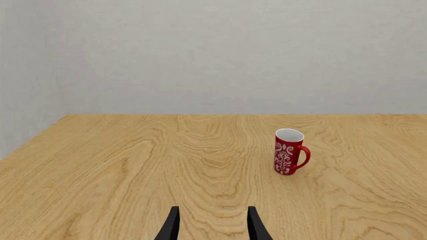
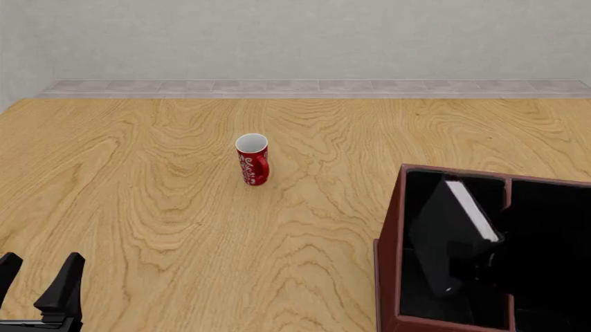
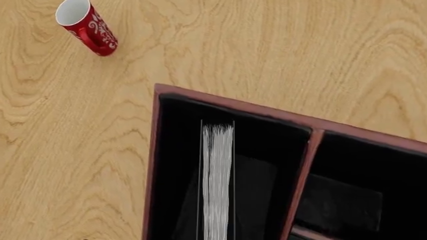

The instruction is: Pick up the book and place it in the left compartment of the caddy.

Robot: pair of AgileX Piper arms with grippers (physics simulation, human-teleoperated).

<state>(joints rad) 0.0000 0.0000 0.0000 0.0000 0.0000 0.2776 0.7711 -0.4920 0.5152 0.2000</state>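
Standing tilted on edge, book [image 2: 459, 228] sits inside left compartment [image 2: 420, 283] of caddy [image 2: 388, 277], white pages up | red mug [image 2: 252, 160] upright on worktop [image 2: 166, 207], well apart from caddy, far-left of it | left end effector [image 2: 37, 280] wide, empty, near-left of caddy | right end effector: cannot tell, unseen

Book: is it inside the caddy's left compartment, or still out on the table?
Inside. The book stands on edge in the left compartment of the caddy, white page edges facing up.
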